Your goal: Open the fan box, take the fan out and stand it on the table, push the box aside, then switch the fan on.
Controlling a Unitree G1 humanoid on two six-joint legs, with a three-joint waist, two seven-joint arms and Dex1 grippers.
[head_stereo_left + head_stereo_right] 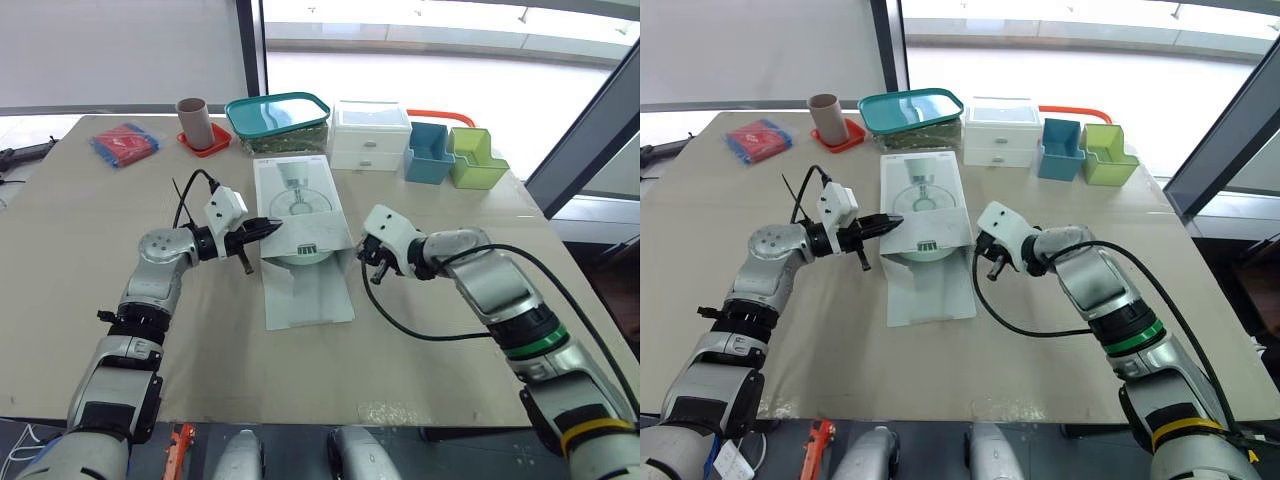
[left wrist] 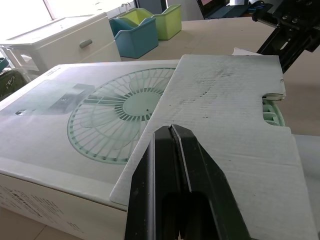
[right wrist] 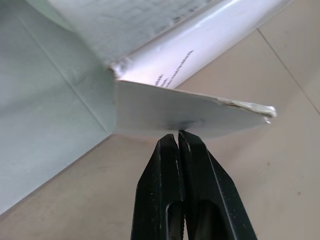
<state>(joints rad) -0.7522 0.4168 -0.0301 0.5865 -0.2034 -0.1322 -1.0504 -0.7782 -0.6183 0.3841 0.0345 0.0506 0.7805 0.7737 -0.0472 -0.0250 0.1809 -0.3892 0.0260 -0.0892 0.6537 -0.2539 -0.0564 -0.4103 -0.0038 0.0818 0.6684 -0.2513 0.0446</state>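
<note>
The fan box (image 1: 300, 190) lies flat mid-table, a fan pictured on its top. Its near end is open, and the long lid flap (image 1: 308, 295) rests on the table towards me. The pale green fan (image 1: 300, 256) shows inside the opening. My left gripper (image 1: 275, 226) is shut at the opening's left corner, its tips over the raised inner flap (image 2: 225, 100). My right gripper (image 1: 362, 252) is shut at the right corner, its tips against the edge of the small side flap (image 3: 185, 112). Neither flap sits between fingers.
Behind the box stand a teal-lidded container (image 1: 278, 115), white drawers (image 1: 370, 135), a blue bin (image 1: 430, 152) and a green bin (image 1: 475, 158). A brown cup (image 1: 195, 120) and a red packet (image 1: 124, 143) sit back left. A black cable (image 1: 420, 335) loops beside the lid flap.
</note>
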